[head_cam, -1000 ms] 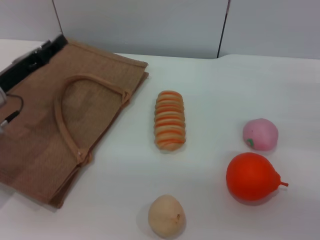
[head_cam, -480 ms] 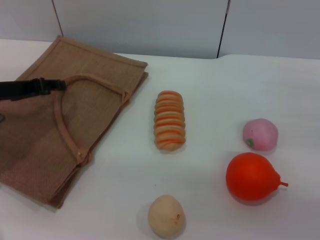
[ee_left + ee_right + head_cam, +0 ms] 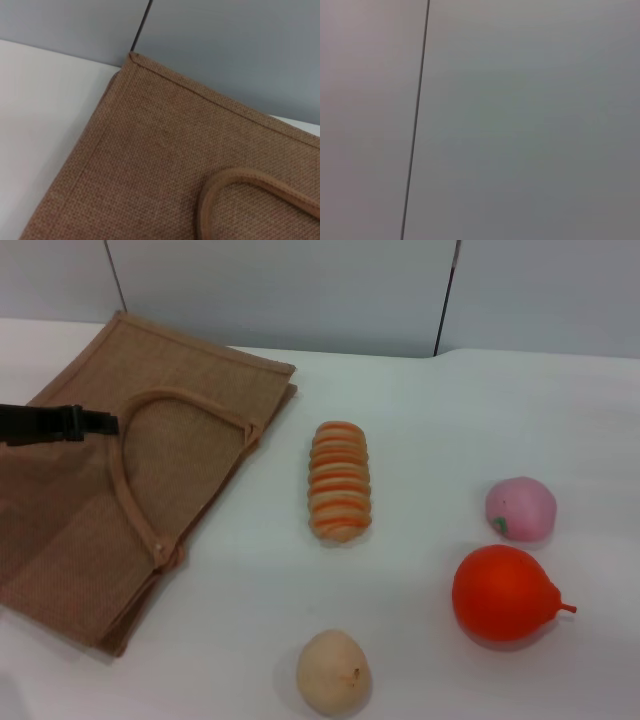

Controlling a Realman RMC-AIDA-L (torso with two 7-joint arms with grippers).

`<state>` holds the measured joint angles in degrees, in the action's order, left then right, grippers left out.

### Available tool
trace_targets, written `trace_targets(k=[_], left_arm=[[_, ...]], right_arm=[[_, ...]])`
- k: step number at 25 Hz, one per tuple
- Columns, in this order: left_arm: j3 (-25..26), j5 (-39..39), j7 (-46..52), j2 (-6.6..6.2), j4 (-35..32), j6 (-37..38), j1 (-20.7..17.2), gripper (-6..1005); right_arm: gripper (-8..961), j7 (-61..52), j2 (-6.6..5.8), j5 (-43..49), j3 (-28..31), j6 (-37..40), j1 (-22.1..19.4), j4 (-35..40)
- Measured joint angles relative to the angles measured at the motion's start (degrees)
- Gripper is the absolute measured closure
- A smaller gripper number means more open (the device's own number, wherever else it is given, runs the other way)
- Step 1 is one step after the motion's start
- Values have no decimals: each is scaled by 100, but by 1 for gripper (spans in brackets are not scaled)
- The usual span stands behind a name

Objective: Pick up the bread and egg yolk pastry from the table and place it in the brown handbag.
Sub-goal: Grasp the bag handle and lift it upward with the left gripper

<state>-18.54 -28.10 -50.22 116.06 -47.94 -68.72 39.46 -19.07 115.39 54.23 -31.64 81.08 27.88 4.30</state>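
The bread (image 3: 339,481), a ridged orange and cream loaf, lies in the middle of the white table. The egg yolk pastry (image 3: 333,672), a small beige ball, sits near the front edge. The brown handbag (image 3: 190,470) lies flat at the left, with its loop handle (image 3: 130,500) on top. It also fills the left wrist view (image 3: 160,165), with part of the handle (image 3: 240,180). My left gripper (image 3: 105,423) reaches in from the left edge, over the bag's left part and beside the handle. It holds nothing that I can see. My right gripper is out of view.
A pink ball (image 3: 520,509) and a red-orange pear-shaped fruit (image 3: 503,593) lie at the right of the table. A grey wall panel (image 3: 300,290) runs along the table's back edge. The right wrist view shows only the wall (image 3: 520,125).
My left gripper has swung from the bag's far left edge to a lower pose over the bag's left part. The bread, pastry and fruits have not moved.
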Motion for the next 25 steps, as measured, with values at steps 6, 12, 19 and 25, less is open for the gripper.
trace_targets(k=[6, 12, 19, 25], left_arm=[[-8, 67, -139, 15, 45, 99, 142, 431], [-18, 226, -180, 18, 290, 216, 292, 432], [-19, 629, -31, 20, 451, 357, 434, 433], [-18, 719, 47, 0, 421, 318, 425, 433]], right_arm=[[157, 0, 0, 0, 0, -15, 14, -12], [157, 0, 0, 0, 0, -22, 22, -17], [156, 0, 1, 0, 23, -53, 20, -9], [156, 0, 0, 0, 28, -79, 10, -9]])
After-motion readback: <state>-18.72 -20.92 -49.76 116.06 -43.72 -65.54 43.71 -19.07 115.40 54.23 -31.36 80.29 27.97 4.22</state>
